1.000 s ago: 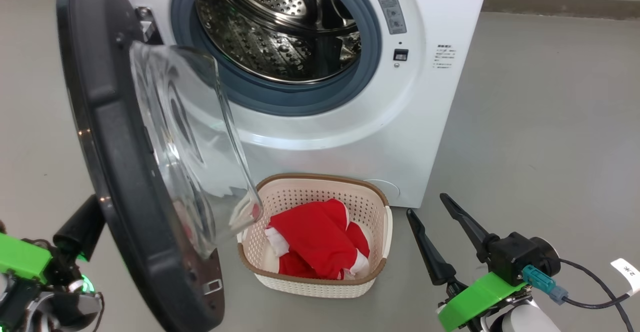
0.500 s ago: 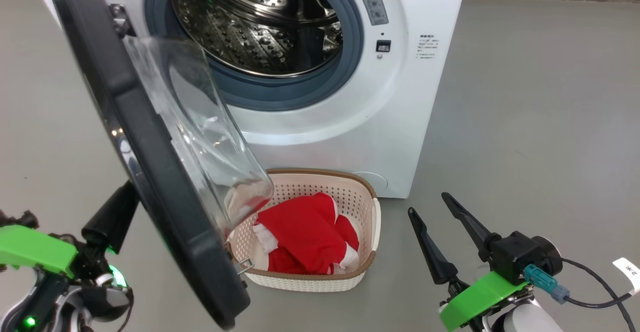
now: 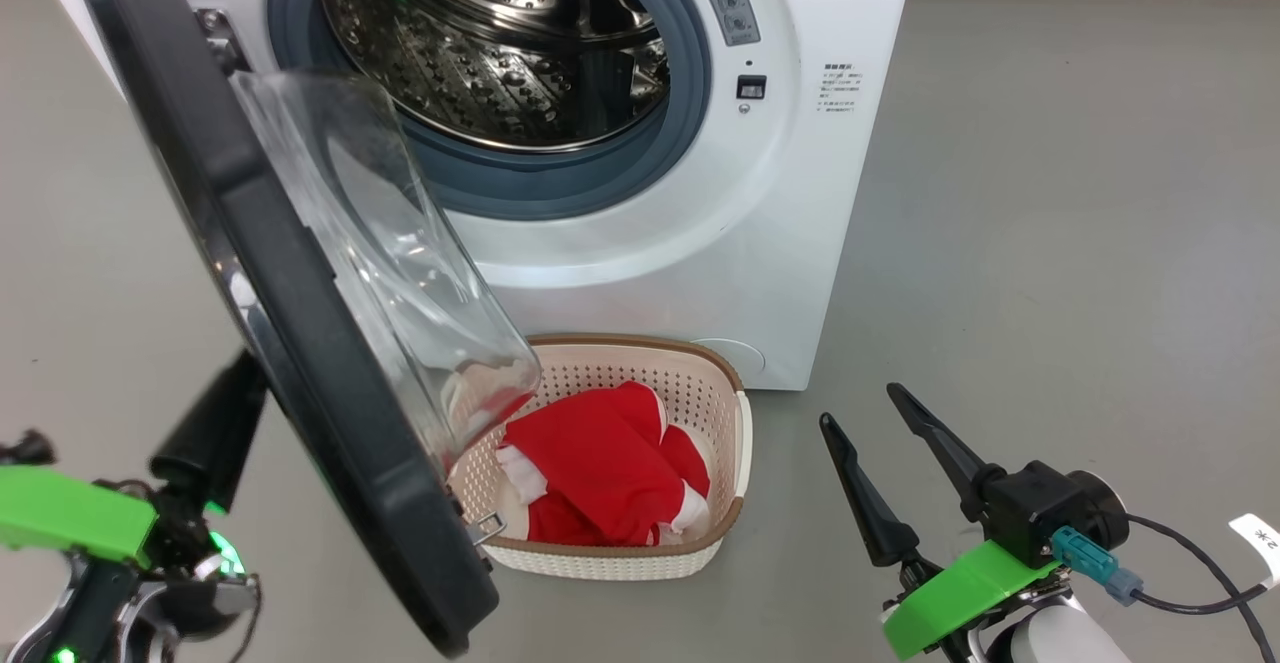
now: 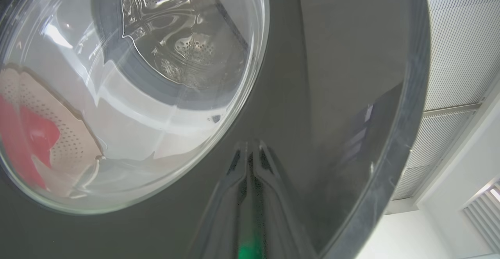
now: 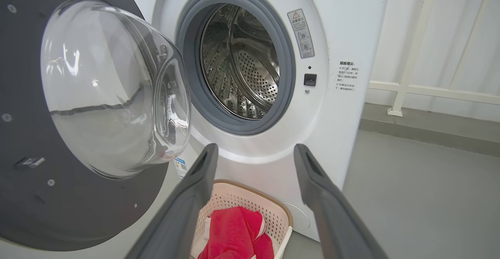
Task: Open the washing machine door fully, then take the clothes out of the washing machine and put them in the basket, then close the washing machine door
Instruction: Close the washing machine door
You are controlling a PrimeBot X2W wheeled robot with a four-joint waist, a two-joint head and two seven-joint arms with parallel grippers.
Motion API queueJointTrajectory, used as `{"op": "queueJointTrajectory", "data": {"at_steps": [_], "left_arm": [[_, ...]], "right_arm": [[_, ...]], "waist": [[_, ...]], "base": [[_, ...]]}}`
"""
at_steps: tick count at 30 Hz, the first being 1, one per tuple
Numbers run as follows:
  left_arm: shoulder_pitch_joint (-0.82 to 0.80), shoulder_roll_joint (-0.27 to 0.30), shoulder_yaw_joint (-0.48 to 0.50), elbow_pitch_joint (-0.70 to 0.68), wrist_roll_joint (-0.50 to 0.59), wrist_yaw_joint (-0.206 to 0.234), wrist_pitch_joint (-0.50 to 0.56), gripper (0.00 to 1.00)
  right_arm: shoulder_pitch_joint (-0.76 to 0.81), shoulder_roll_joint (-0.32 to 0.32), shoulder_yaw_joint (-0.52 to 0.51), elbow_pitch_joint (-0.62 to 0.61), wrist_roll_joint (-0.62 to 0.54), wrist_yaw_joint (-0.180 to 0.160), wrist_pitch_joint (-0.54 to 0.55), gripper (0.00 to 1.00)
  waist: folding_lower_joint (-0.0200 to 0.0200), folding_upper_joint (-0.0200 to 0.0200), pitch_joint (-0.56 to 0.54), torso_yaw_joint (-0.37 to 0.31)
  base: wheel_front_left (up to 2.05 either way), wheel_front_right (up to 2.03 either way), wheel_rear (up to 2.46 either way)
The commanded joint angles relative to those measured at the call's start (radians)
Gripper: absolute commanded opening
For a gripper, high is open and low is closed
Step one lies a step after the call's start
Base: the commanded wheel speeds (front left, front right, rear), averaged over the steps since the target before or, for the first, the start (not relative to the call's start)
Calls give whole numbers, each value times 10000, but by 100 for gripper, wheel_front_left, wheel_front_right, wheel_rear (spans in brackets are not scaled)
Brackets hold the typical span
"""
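Note:
The white washing machine (image 3: 790, 243) stands with its steel drum (image 3: 500, 33) showing bare metal. The washing machine door (image 3: 250, 273) hangs partly open on the left, its glass bowl (image 3: 380, 243) bulging over the basket. My left gripper (image 3: 235, 393) is shut, behind the door, its tips (image 4: 250, 153) against the glossy black outer rim (image 4: 332, 75). The red clothes (image 3: 600, 463) lie in the cream basket (image 3: 640, 345) on the floor below the drum opening. My right gripper (image 3: 858, 406) hangs open and holds nothing, right of the basket. The right wrist view looks past the open fingers at the drum (image 5: 242, 67), door (image 5: 23, 36) and basket (image 5: 250, 200).
Bare grey floor (image 3: 1050, 243) spreads to the right of the machine. A white railing (image 5: 410, 56) and a low kerb run behind it. A black cable (image 3: 1190, 583) trails from my right wrist.
The door has swung a little toward the machine, with my left gripper following behind it. The head view has shifted, moving the machine leftward in the picture. My right gripper stays open in place.

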State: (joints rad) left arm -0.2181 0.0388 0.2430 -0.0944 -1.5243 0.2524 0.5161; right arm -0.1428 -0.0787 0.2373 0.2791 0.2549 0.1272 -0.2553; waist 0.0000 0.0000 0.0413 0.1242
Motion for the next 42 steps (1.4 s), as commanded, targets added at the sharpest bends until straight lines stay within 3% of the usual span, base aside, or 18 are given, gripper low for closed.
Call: {"op": "queueJointTrajectory", "data": {"at_steps": [1,5,6,7,9,10,11,12,18,22,30,42], "left_arm": [[-4,281,271,-450,312,-288,-164,100],[237,811,31,-635,1781,-956,-957,100],[472,1198,-303,-716,2803,-1502,-1366,100],[593,1352,-456,-725,3330,-1768,-1639,100],[695,1415,-563,-704,3767,-1940,-1934,100],[782,1550,-673,-708,4342,-2125,-2299,100],[988,1972,-996,-634,5865,-2397,-3113,100],[1056,2135,-1161,-599,6610,-2498,-3578,100],[1343,2457,-1806,-221,9763,-2222,-5937,100],[1502,2453,-2050,89,10854,-1887,-6937,100],[2020,2152,-2020,584,11462,-1461,-7595,100],[2527,1566,-2072,697,12056,-1440,-7772,100]], "right_arm": [[-297,4,148,-222,2,35,-65,100],[-303,19,124,-219,0,35,-65,100],[-306,28,128,-191,17,35,-65,100],[-311,34,128,-180,28,35,-65,100],[-319,39,125,-175,37,35,-65,100],[-329,43,121,-173,43,35,-65,100],[-346,52,109,-173,64,35,-65,100],[-351,56,107,-169,79,35,-65,100],[-344,88,117,-149,170,35,-65,100],[-298,108,105,-134,208,35,-65,100],[-252,163,145,-129,274,35,-65,100],[-232,167,107,-130,281,35,-65,100]], "waist": [[0,0,15,9],[0,0,42,26],[0,0,43,27],[0,0,47,26],[0,0,52,27],[0,0,60,29],[0,0,76,35],[0,0,80,36],[0,0,31,22],[0,0,-34,17],[0,0,-36,-47],[0,0,71,5]], "base": [[0,0,0],[0,0,0],[0,0,0],[0,0,0],[0,0,0],[0,0,0],[0,0,0],[0,0,0],[0,0,0],[0,0,0],[0,0,0],[0,0,0]]}}
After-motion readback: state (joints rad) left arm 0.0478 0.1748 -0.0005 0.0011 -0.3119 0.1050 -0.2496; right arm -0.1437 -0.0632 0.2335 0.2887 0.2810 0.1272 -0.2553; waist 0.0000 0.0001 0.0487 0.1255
